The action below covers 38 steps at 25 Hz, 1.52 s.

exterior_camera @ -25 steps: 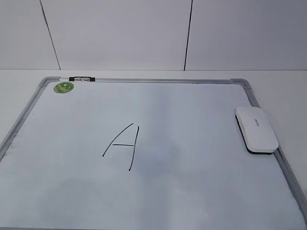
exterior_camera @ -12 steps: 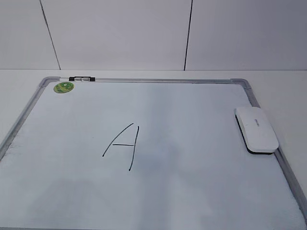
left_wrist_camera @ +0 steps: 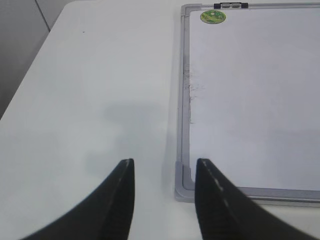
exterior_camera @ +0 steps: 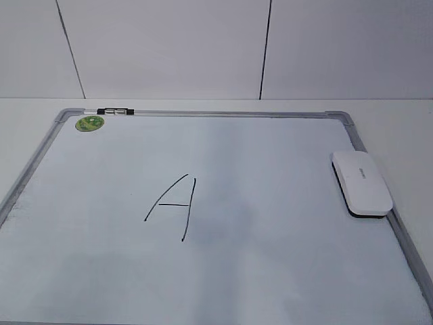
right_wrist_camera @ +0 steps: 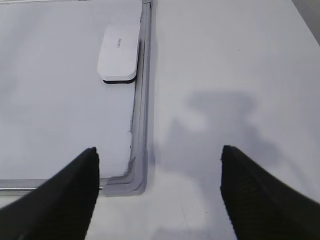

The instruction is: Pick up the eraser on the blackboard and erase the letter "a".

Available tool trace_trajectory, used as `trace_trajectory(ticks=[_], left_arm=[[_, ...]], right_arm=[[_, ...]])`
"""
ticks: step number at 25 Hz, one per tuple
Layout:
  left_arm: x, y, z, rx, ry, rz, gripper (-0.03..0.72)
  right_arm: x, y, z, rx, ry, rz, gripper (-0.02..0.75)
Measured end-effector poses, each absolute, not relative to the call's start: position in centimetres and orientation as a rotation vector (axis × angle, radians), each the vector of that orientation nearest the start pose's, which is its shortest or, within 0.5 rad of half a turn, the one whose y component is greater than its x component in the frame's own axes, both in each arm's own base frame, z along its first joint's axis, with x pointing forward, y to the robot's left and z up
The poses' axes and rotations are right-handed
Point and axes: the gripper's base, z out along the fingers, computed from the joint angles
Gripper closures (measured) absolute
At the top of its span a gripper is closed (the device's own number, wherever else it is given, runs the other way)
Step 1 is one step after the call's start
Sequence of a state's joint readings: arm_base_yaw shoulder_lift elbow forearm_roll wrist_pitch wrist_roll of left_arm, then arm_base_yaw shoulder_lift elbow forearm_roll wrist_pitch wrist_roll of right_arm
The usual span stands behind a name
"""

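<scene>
Right pincer (right_wrist_camera: pixel 159 149): gapes wide, holds nothing, hangs above the near right corner of the blackboard (right_wrist_camera: pixel 142 100), half over bare table (right_wrist_camera: pixel 225 60). Left pincer (left_wrist_camera: pixel 165 161): parted more narrowly, also empty, hangs at the near left corner. Neither shows in the exterior view.

Eraser (right_wrist_camera: pixel 119 52): lies flat on the board, far along the right edge, long side just beside the frame, touching it or nearly so. Well apart from both pincers. Black felt down, white shell up.

Writing: only a capital A (exterior_camera: pixel 172 206) near mid-board. No small "a" found in any view; the capital A is the one to erase. Green sticker (exterior_camera: pixel 90 123) at far left corner.

Step in hand, judged: reach for the eraser with the right arm, the nearer one.
- Go forward along the right frame, keeping height until over the shell.
- Turn the wrist so the jaws span the short width, not the length.
- Mind the frame rail: little room for the outer finger on that side, so come straight down or nudge the eraser inward first.
- Grip low on the shell; smooth rounded plastic likely slips.
- Wipe away the capital A.

Against the earlier exterior frames: no change seen. Eraser, board and A sit in the same places; no arm enters.
</scene>
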State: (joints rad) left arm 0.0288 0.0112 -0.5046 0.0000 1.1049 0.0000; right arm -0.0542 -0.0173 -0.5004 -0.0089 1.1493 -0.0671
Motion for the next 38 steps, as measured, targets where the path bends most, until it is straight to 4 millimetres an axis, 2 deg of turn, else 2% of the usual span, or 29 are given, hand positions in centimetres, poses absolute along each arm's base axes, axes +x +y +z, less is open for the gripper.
trace_trajectory(ticks=[38], left_arm=[[-0.56,-0.02,27.51,-0.03,2.095,0.017,0.381]], right_arm=[[-1.15,0.0,27.02,-0.005,2.116,-0.088,0.158]])
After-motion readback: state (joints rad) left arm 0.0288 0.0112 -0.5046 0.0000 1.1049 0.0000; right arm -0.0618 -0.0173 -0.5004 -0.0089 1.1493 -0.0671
